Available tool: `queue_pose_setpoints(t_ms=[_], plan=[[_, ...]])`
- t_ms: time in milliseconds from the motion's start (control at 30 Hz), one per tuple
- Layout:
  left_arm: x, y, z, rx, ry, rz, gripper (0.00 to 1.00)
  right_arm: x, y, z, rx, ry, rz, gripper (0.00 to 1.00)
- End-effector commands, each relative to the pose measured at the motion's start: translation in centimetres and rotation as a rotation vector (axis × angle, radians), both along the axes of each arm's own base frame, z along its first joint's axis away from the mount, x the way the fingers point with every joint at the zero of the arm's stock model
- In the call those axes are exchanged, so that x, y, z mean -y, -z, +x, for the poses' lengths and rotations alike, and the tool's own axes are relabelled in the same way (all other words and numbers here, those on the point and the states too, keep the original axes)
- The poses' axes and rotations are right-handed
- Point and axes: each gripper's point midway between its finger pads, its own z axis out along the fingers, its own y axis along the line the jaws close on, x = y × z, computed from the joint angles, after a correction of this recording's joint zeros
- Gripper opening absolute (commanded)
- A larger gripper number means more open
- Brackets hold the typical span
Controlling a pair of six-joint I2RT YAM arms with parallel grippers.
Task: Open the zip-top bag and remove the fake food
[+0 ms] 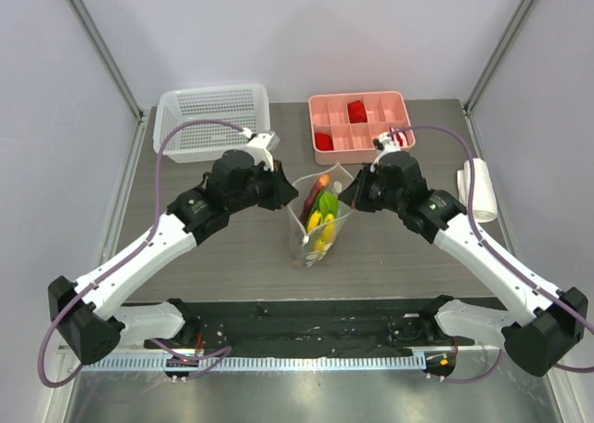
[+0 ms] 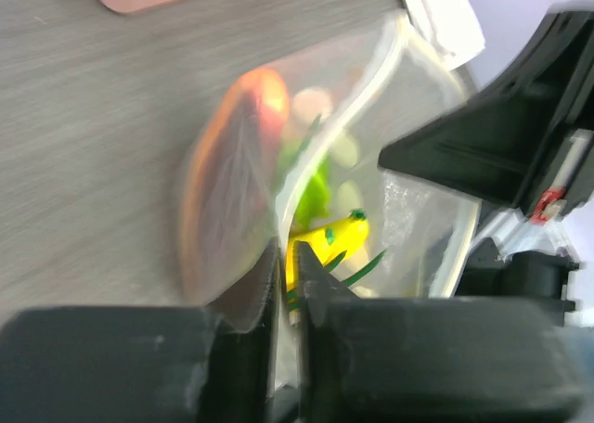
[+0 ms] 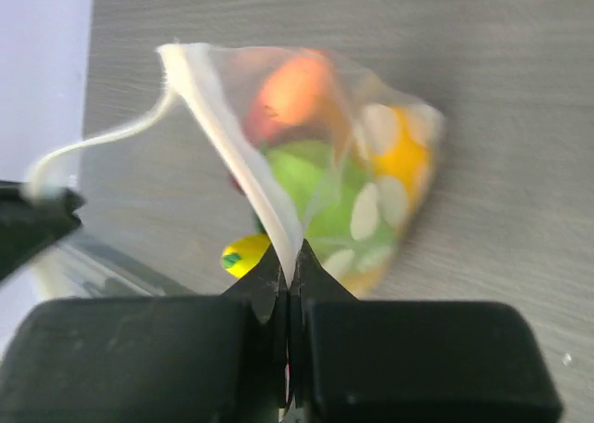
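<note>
The left gripper (image 2: 288, 288) is opening around one film lip of the clear, floppy, white-dotted plastic zip-top bag (image 1: 311, 251); the right gripper (image 3: 290, 279), jaws pressed together, is clamping the opposite white zip strip (image 3: 246, 177); the pouch is gaping between them, apparently resting on the dark wood-grain table (image 1: 223, 256), holding the plastic toy fake food (image 1: 323, 210). The likely risk is the slick film slipping free under further pulling, or the mouth collapsing when one side is freed to reach in.
</note>
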Motion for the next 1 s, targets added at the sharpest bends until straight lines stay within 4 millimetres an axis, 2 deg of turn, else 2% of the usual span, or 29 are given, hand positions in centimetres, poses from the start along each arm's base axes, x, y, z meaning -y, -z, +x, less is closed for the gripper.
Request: queue_pose_setpoints(t_ms=[0, 33, 67, 133, 200, 233, 267, 433, 500, 633, 767, 833, 967], plan=[[-2.3, -5.9, -0.6, 0.132, -0.021, 0.024, 0.36, -2.5, -5.1, 2.5, 0.124, -0.054, 0.047, 0.01], [-2.3, -6.9, -1.0, 0.146, -0.005, 0.011, 0.5, -3.0, -5.1, 3.0, 0.121, -0.059, 0.044, 0.01], [-2.6, -8.9, -1.4, 0.172, -0.002, -0.022, 0.54, -3.3, -5.1, 3.2, 0.119, -0.062, 0.044, 0.01], [-2.4, -10.3, -2.1, 0.17, 0.007, -0.072, 0.59, -3.7, -5.0, 3.8, 0.121, -0.059, 0.044, 0.01], [-1.4, -10.7, -2.7, 0.148, 0.054, -0.122, 0.59, -4.2, -5.0, 4.0, 0.12, -0.071, 0.043, 0.01], [-0.9, -10.7, -2.7, 0.136, 0.069, -0.135, 0.53, -4.4, -5.1, 4.0, 0.123, -0.078, 0.045, 0.01], [-0.1, -10.4, -2.9, 0.108, 0.104, -0.142, 0.5, -4.6, -4.9, 4.0, 0.12, -0.085, 0.039, 0.01], [2.8, -5.9, -0.3, -0.043, 0.106, -0.056, 0.4, -4.6, -4.8, 3.8, 0.122, -0.083, 0.031, 0.01], [3.8, -5.4, 0.3, -0.063, 0.119, -0.062, 0.4, -4.7, -5.0, 3.6, 0.126, -0.088, 0.033, 0.01], [4.9, -2.5, 1.0, -0.112, 0.134, 0.002, 0.37, -4.7, -6.1, 3.6, 0.148, -0.096, 0.033, 0.01], [4.8, -0.4, -0.4, -0.136, 0.15, 0.048, 0.32, -4.7, -6.5, 3.7, 0.155, -0.091, 0.035, 0.01], [4.8, 0.6, -1.3, -0.13, 0.157, 0.071, 0.36, -4.7, -6.5, 3.7, 0.156, -0.096, 0.034, 0.01], [4.6, 1.4, -2.5, -0.133, 0.153, 0.099, 0.44, -4.7, -6.4, 3.5, 0.156, -0.1, 0.033, 0.01]])
